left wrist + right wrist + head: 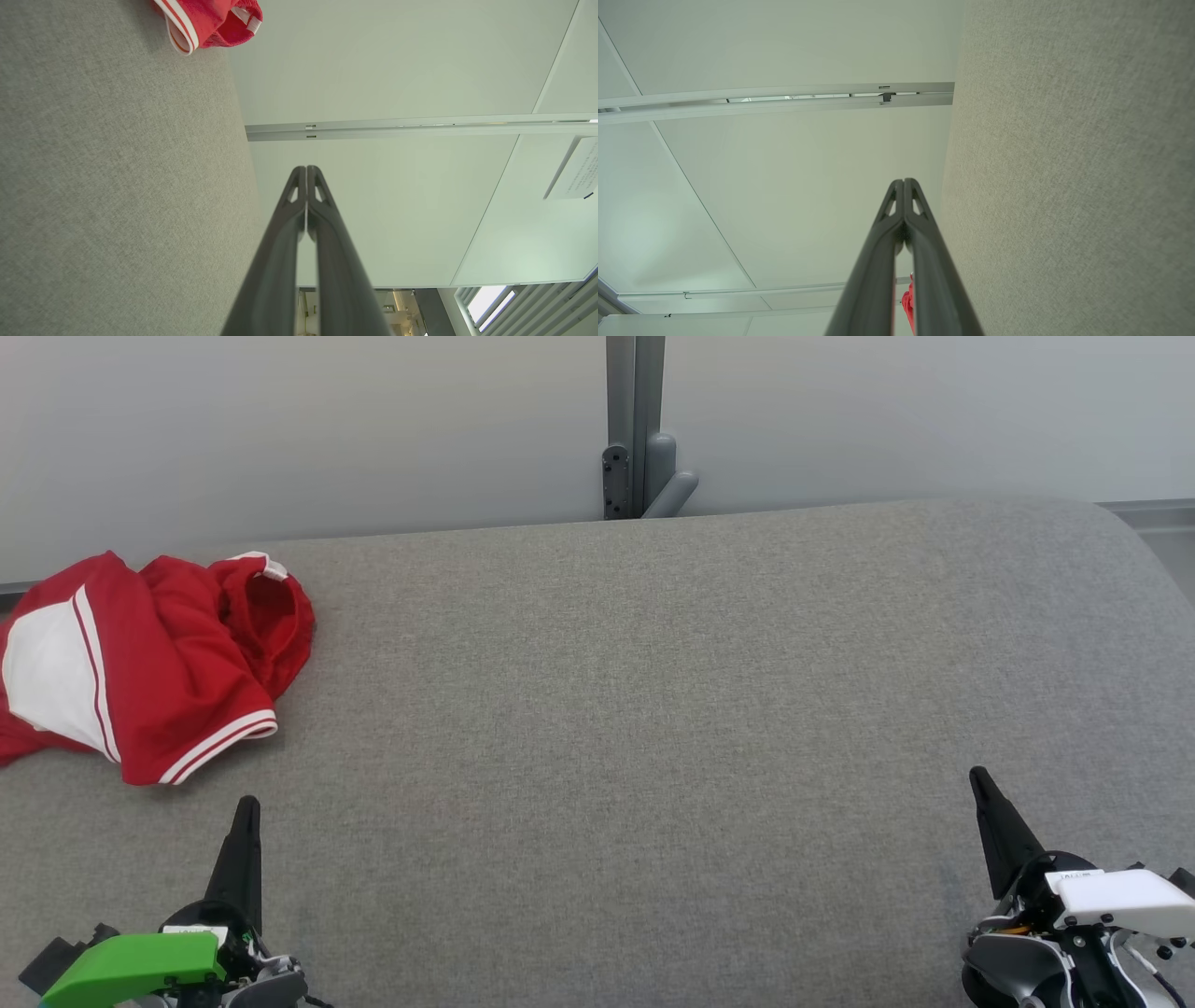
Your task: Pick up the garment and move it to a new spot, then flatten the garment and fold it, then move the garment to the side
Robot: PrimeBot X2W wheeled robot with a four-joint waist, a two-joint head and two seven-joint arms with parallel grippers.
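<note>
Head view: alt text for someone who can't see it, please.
A crumpled red and white garment lies at the left edge of a grey fabric surface. The left claw and right claw sit shut at the bottom corners.

Grey fabric surface point(653, 709) spans the lower frame; pale wall panels point(280, 429) rise behind, a grey post point(635, 392) at top centre.

Desk point(653, 728): bare grey cloth across centre and right, open from near edge to far edge.
Far left: crumpled garment point(140, 663) (red, white-trimmed) lies in the way, ahead of the left claw point(247, 803), apart from it.
Far edge: wall point(280, 429) and grey post point(635, 429) close the back.
</note>
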